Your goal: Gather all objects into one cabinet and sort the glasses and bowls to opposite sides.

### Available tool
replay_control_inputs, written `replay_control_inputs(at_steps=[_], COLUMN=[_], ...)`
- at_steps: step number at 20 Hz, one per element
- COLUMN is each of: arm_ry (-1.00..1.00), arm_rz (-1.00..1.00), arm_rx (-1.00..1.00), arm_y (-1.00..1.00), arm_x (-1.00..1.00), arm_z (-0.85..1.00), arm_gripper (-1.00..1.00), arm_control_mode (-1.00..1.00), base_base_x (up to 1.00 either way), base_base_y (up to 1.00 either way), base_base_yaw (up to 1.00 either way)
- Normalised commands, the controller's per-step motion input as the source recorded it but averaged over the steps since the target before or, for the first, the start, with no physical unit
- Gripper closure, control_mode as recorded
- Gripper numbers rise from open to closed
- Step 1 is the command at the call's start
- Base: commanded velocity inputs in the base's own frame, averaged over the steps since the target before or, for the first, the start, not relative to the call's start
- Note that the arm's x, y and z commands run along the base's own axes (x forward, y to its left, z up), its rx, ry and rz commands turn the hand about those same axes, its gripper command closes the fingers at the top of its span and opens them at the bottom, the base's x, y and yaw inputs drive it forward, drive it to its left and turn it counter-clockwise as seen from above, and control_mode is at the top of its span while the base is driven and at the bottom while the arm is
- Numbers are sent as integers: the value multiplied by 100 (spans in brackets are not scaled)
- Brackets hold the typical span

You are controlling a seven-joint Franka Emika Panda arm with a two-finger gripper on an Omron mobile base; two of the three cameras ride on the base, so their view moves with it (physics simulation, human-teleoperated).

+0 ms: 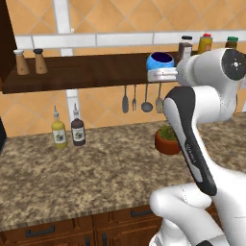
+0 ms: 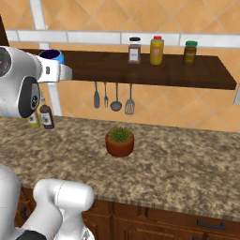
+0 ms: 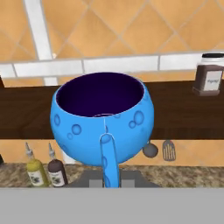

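One blue cup (image 3: 103, 124) sits right in front of my gripper (image 3: 105, 179), its handle pointing straight back at me between my fingers. From the side, the cup (image 1: 160, 60) is level with the long wall shelf (image 1: 86, 72) and at my fingertips, but I cannot tell whether I have already closed on the handle or whether the cup's base rests on the shelf. The fingers themselves are hidden under the cup, so I leave that open.

I judge this to be the pick-up of the cup, which must go to a cabinet. To do it well I should grip the handle squarely, low near the cup wall, and keep the cup upright so it does not swing on that thin handle. Before pulling back I should lift a little so the base clears the shelf edge. The spice jar (image 3: 209, 78) stands well to the right, so a straight withdrawal should miss it. The sauce bottles (image 3: 46, 170) on the counter (image 1: 96, 173) below matter only if I drop low.
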Motion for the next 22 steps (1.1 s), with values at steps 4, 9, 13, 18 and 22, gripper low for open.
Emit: replay_control_inputs(at_steps=[4, 9, 13, 18, 22], arm_ry=[0, 3, 16, 23, 11], arm_rz=[-1, 0, 0, -1, 0], arm_rx=[2, 0, 1, 0, 0], arm_y=[-8, -5, -4, -1, 0], arm_x=[-100, -100, -90, -69, -36], arm_z=[0, -3, -5, -7, -8], arm_gripper=[100, 100, 100, 100, 100], arm_control_mode=[-100, -100, -100, -100, 100], base_base_x=[0, 0, 0, 0, -36], base_base_y=[0, 0, 0, 0, 0], base_base_yaw=[0, 0, 0, 0, -1])
